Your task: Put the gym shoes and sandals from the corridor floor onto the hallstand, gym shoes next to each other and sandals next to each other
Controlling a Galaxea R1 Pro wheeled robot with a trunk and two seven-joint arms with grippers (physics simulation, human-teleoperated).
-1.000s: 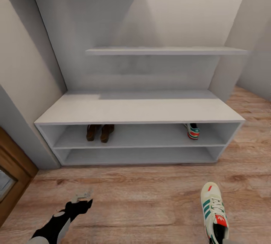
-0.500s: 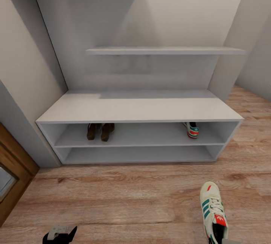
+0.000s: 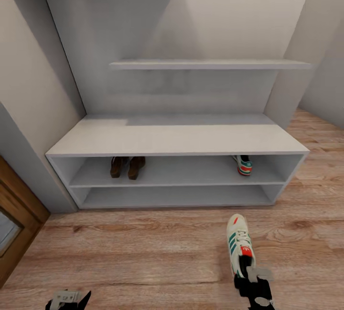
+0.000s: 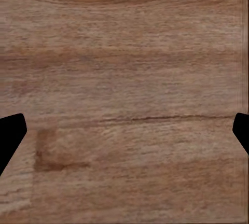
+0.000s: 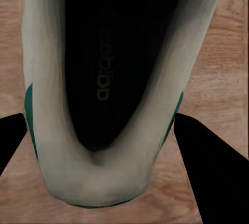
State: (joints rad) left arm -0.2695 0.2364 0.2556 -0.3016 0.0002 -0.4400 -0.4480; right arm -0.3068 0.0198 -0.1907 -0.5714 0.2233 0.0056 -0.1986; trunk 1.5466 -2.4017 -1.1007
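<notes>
Right gripper (image 3: 253, 279) clamped on a gym shoe's (image 3: 239, 245) heel, toe aimed at the hallstand (image 3: 177, 140).

It's held over the corridor floor (image 3: 143, 248). On the upper open shelf the second trainer (image 3: 244, 164) pokes out at the right, the sandals (image 3: 126, 167) sit side by side at the left, all half hidden under the bench top. Left gripper (image 4: 124, 130) spread wide above bare planks, cut off at the head view's bottom edge.
</notes>
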